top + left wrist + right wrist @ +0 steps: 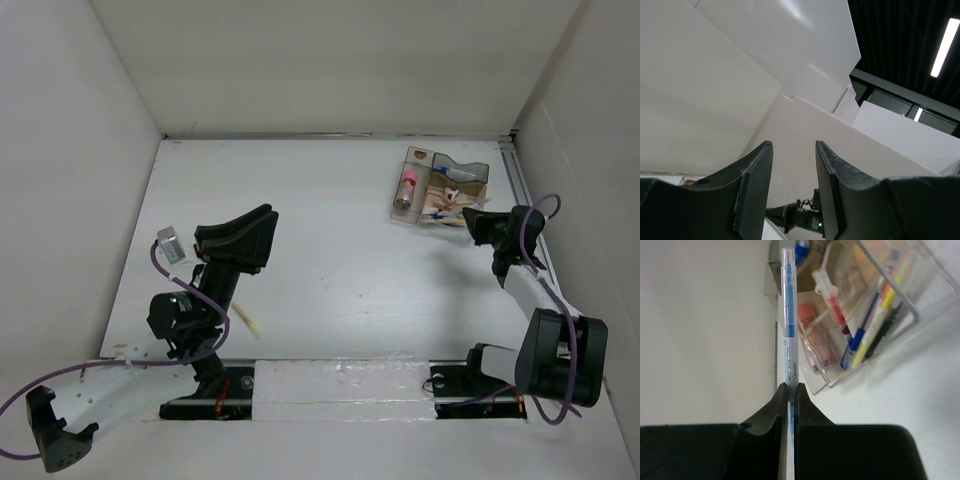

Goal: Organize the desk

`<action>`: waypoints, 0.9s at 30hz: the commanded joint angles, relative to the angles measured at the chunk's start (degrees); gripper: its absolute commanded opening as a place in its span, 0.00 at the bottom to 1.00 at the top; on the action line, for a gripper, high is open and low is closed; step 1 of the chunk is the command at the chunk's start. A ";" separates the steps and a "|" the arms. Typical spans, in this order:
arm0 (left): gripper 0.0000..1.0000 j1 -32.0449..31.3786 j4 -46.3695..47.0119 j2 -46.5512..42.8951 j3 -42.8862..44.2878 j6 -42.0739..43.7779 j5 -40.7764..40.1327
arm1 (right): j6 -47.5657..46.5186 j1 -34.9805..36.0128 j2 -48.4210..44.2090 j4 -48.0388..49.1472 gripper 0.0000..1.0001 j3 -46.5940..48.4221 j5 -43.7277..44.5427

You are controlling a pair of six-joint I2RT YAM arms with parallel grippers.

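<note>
Much bare desk (340,250) mid-table, walls close round. Pinches blue pen (789,315) in right gripper (789,387) above desk's far-right corner, beside clear tray (412,153); holds left gripper (793,147) parted, empty.

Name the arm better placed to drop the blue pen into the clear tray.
Right. The right pincer is shut on the blue pen, just short of the clear tray. The left pincer is open, empty, aimed upward across the desk.

The table (350,260) is open across its centre. At far right, the clear tray (470,170) stands near the metal rail (520,185). White wall panels (60,200) close three sides.
</note>
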 commanded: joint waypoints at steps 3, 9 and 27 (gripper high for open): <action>0.36 -0.38 2.90 -1.53 1.82 0.10 0.50 | 9.37 -3.04 5.22 7.79 0.00 -3.98 -8.05; 0.36 -0.38 2.82 -1.44 1.73 0.45 0.23 | 16.48 -5.58 12.78 17.80 0.00 -5.65 -14.56; 0.36 -0.38 3.69 0.49 1.91 0.01 0.58 | 37.42 -5.86 25.28 53.68 0.00 -10.31 -30.30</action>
